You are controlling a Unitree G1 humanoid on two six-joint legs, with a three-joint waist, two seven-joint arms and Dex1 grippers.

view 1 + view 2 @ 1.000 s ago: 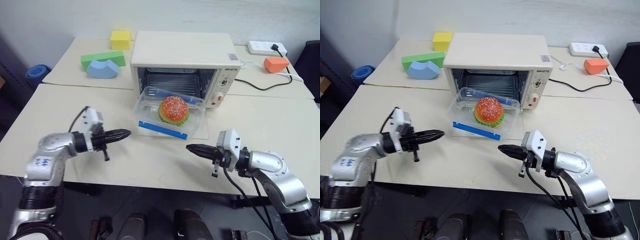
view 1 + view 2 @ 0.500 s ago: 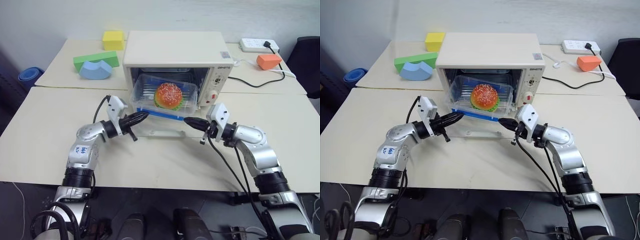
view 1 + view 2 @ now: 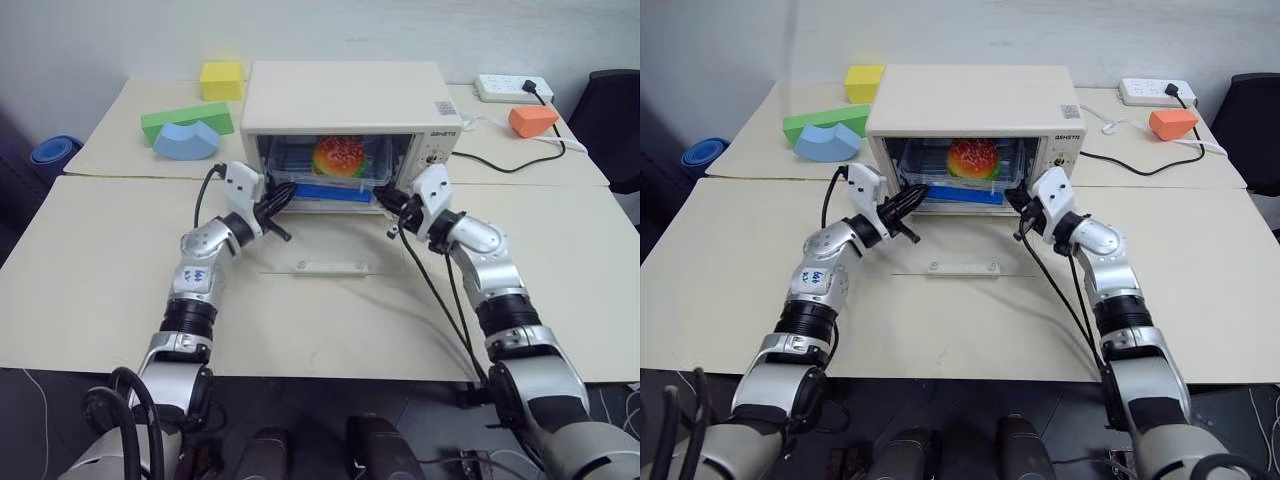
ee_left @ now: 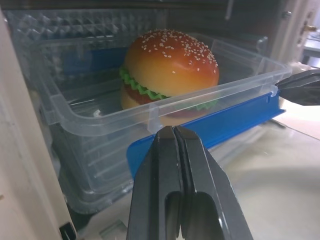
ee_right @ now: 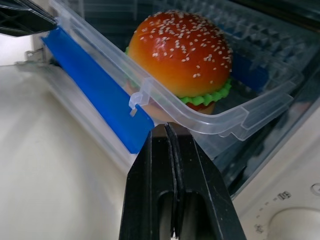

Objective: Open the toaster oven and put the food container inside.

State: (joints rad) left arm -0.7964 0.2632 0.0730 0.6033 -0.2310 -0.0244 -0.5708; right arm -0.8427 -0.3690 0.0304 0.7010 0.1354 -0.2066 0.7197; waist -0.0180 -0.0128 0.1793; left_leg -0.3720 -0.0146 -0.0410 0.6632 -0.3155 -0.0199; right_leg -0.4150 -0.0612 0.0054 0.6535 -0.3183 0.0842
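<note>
A cream toaster oven [image 3: 345,100] stands on the tabletop [image 3: 330,320] with its glass door [image 3: 325,255] folded down. The clear food container [image 4: 165,107], holding a toy burger [image 4: 170,62], sits in the oven's mouth. The left gripper [image 3: 285,192] and right gripper [image 3: 382,198], jaws closed and empty, press their tips against its blue-clipped front edge.

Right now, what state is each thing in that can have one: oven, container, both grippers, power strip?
toaster oven: door open, lying flat on the table.
food container: no lid, burger inside, mostly inside the oven, front edge at the opening.
left gripper: shut, at the container's front edge, holding nothing.
right gripper: shut, at the container's front edge, holding nothing.
power strip: one black plug in.
</note>
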